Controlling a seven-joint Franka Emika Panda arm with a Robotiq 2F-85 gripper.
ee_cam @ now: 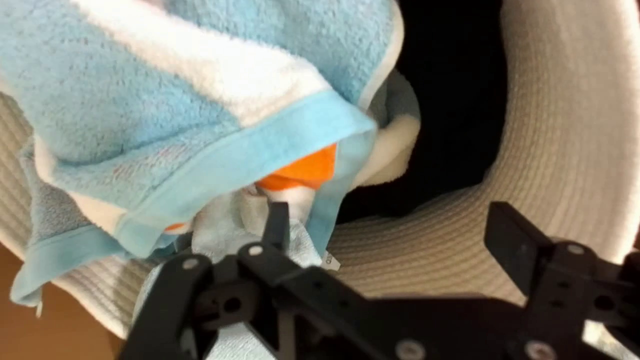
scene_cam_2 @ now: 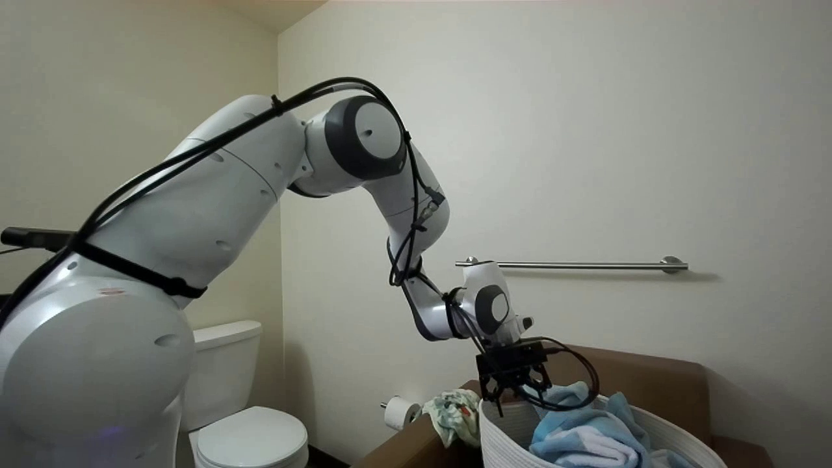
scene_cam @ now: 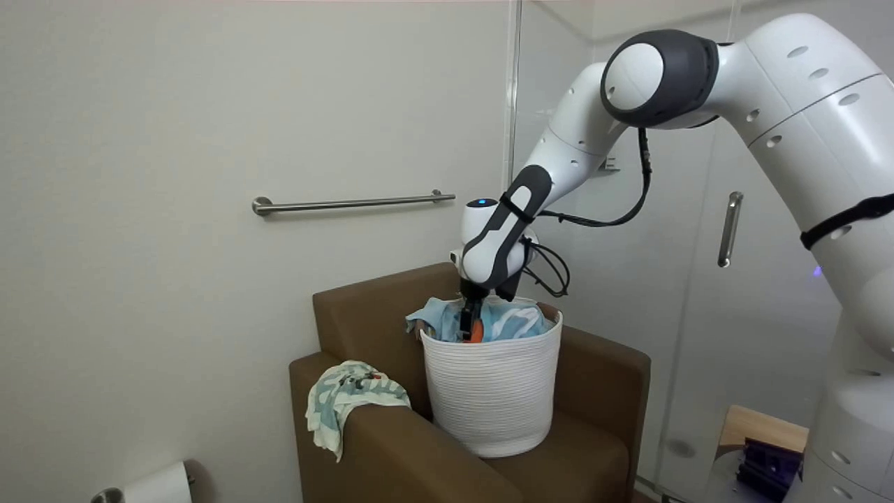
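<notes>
Pale wall (scene_cam: 174, 105) across the left and the middle of the frame, in an exterior view. At right in the same frame, white robot arm (scene_cam: 789, 77) with dark joints, bent downward to the centre. In the lower middle, brown armchair (scene_cam: 583, 454), with its back near to the wall. In an exterior view, at lower left, white toilet (scene_cam_2: 250, 435), partly behind the robot arm. On the seat of the armchair, lower centre of the frame, white ribbed basket (scene_cam: 492, 398).

Inside the basket, blue towel (ee_cam: 200, 95) with white stripes, filling the upper left of the wrist view; one corner, at lower left there, hanging over the rim. On the armrest (scene_cam: 426, 447), left of the basket in an exterior view, patterned cloth (scene_cam: 353, 395) in white and green, draped down. Higher on the wall, metal bar (scene_cam: 356, 205), long and thin. At bottom left, paper roll (scene_cam: 157, 485), cut by the frame edge.

At the mouth of the basket, pointing downward, black gripper (ee_cam: 387, 217), with fingers (ee_cam: 515, 250) wide apart in the lower half of the wrist view. Close to the finger at left, pale cloth (ee_cam: 225, 225) under the towel; touching or only near, impossible to tell. Near the centre, below the towel's edge, small orange patch (ee_cam: 305, 167); lower, tiny white tag (ee_cam: 330, 261).
</notes>
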